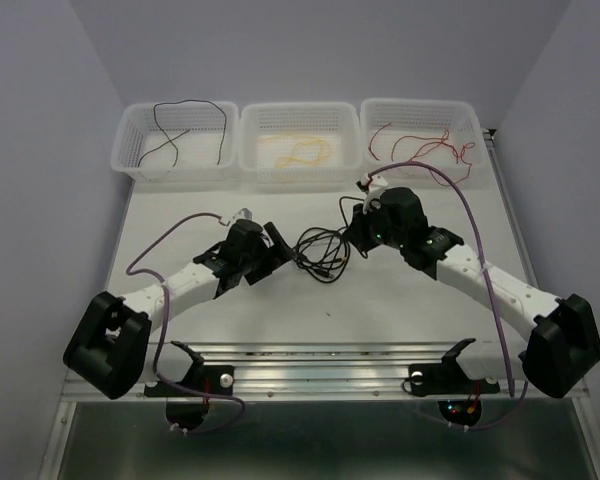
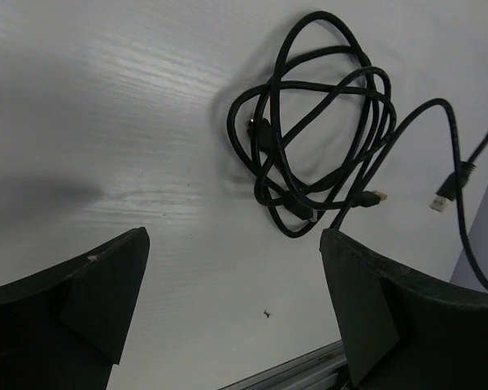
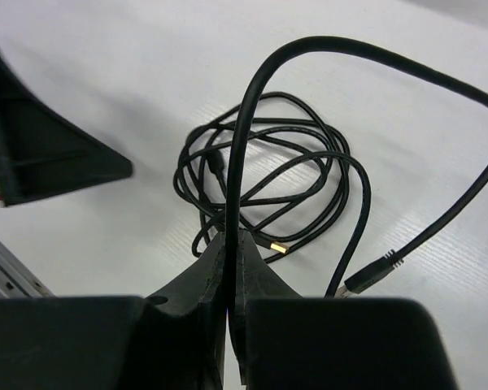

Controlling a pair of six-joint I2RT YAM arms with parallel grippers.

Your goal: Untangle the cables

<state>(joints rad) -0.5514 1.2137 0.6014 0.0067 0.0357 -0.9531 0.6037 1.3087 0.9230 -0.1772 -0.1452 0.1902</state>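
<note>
- The tangled black cables point(image 1: 318, 252) lie in a loose bunch in the middle of the table point(image 1: 230, 330), right between the two grippers.
- The bunch is made of many thin loops. They cross over each other and lie flat on the white table top.
- A small plug with a gold tip point(image 2: 378, 196) pokes out at the edge of the bunch.
- One black strand point(image 3: 325, 45) is lifted up off the table. It goes up from the right gripper point(image 3: 230, 268), bends over in a big arch and comes back down. It ends in a black plug point(image 3: 374, 272) close to the table.
- The right gripper's jaws are pressed together, with that strand pinched between them.
- I cannot tell if the lifted strand is part of the bunch or a cable of its own.
- The left gripper point(image 2: 232, 244) hangs over the table just beside the bunch. Its jaws are wide apart and hold nothing.
- More cables are at the far edge of the table, in three white baskets set side by side.
- The left basket point(image 1: 130, 150) has a black cable point(image 1: 167, 135) in it.
- The middle basket point(image 1: 250, 120) has a yellow cable point(image 1: 300, 152) in it.
- The right basket point(image 1: 470, 118) has a red cable point(image 1: 420, 143) in it.
- Thick purple cables point(image 1: 490, 280) run along both robot arms.
</note>
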